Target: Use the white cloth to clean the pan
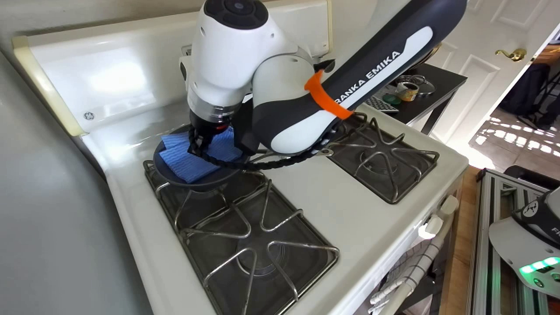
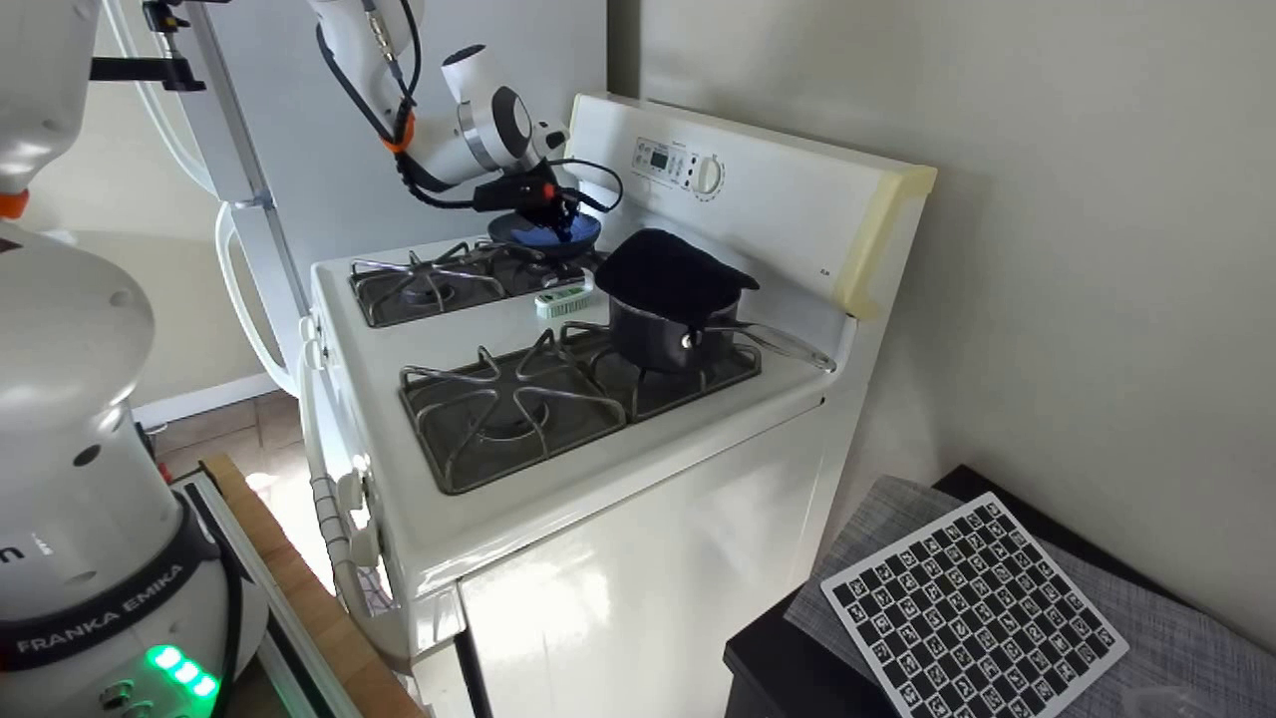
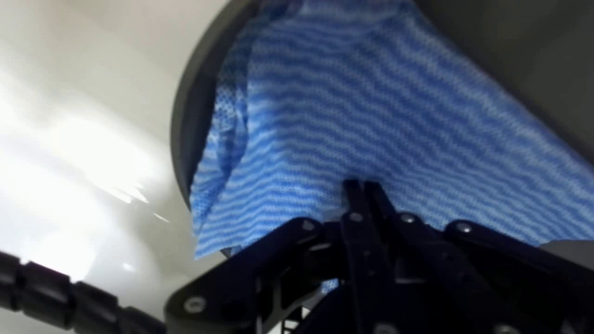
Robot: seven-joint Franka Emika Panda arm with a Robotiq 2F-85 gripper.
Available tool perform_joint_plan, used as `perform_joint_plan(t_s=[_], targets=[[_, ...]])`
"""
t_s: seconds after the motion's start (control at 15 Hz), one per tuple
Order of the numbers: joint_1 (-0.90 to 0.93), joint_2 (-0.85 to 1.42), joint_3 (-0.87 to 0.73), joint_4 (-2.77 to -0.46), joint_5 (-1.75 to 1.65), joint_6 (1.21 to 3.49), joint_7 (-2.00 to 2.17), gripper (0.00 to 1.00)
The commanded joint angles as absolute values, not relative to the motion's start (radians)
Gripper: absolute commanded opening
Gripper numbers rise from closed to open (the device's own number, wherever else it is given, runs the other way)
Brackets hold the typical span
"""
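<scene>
The white cloth, blue with wavy ridges in these pictures [image 1: 188,165], lies folded in the pan [image 1: 214,178]. The dark grey pan sits on the back burner next to the fridge, and its handle [image 1: 324,152] points towards the middle of the stove. In the wrist view the cloth [image 3: 325,116] covers much of the pan, whose rim [image 3: 185,111] shows at left; one cloth corner reaches over the rim. My gripper [image 3: 363,183] points down onto the cloth, fingers shut, seemingly pinching cloth. The fingertips' contact is partly hidden and blurred.
A black pot [image 2: 648,334] with a black cloth [image 2: 673,274] over it stands on another back burner, handle outward. A green-and-white brush [image 2: 563,301] lies between the burners. The stove's back panel [image 1: 118,74] rises behind the pan; the fridge [image 1: 48,210] is beside it.
</scene>
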State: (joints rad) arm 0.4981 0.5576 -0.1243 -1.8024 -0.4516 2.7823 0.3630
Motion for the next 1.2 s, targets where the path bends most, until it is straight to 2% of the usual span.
perform_joint_plan(t_s=[0.0,0.4,1.13], targets=[[0.505,0.544,-0.114,-1.803,-0.45,2.669,0.354,0.0],[0.457,0.534,-0.028,-1.767,-0.386,2.532,0.342,0.0],[0.413,0.571,0.039,-1.737,-0.242,2.641,0.379,0.0]])
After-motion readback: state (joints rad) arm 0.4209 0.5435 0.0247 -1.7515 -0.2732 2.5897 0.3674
